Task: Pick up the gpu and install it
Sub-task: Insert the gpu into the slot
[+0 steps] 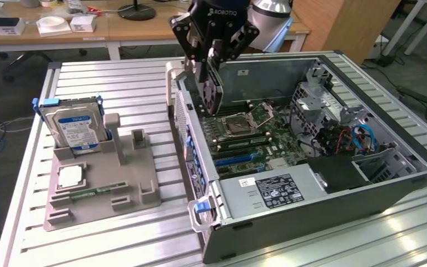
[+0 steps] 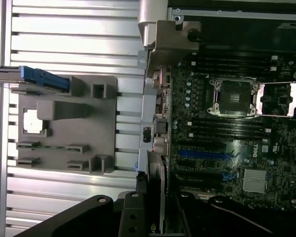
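Black-fanned gpu [image 1: 212,89] hangs upright, pinched at its top by the gripper [image 1: 213,55]; blue slots [image 1: 236,157] lie below, toward five o'clock.

Exterior cam high, angled down over the whole desk [image 1: 124,83]; wrist cam straight down, close in; shared: motherboard [image 2: 207,143] and grey fixture [image 2: 64,133].
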Action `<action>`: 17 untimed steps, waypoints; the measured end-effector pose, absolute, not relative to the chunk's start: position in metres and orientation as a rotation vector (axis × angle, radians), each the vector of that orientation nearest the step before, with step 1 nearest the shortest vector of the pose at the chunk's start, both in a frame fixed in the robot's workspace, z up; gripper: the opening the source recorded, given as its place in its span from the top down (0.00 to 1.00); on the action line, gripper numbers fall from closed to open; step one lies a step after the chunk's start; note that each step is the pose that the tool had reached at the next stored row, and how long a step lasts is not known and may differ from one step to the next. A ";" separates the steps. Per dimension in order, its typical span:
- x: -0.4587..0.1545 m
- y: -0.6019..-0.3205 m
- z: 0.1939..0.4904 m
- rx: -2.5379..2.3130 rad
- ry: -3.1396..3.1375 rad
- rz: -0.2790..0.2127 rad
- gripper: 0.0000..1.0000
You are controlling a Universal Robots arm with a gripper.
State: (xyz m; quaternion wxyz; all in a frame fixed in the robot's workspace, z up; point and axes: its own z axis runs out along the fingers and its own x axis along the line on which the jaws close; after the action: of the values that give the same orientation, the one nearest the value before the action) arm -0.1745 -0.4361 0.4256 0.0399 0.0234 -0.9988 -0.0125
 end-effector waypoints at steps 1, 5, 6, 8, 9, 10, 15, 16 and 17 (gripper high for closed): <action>-0.174 -0.436 0.426 0.072 -3.065 -0.038 0.73; -0.171 -0.436 0.426 0.072 -3.077 -0.038 0.73; -0.170 -0.436 0.426 0.072 -3.079 -0.038 0.73; -0.167 -0.436 0.425 0.072 -3.082 -0.038 0.73; -0.166 -0.436 0.425 0.072 -3.084 -0.038 0.73; -0.165 -0.436 0.425 0.072 -3.085 -0.038 0.73; -0.159 -0.436 0.425 0.072 -3.093 -0.038 0.73; -0.158 -0.436 0.425 0.072 -3.095 -0.037 0.73; -0.157 -0.436 0.425 0.072 -3.096 -0.037 0.73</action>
State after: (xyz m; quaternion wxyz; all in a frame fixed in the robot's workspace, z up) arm -0.1571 -0.4361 0.4253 0.0222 0.0232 -0.9994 -0.0121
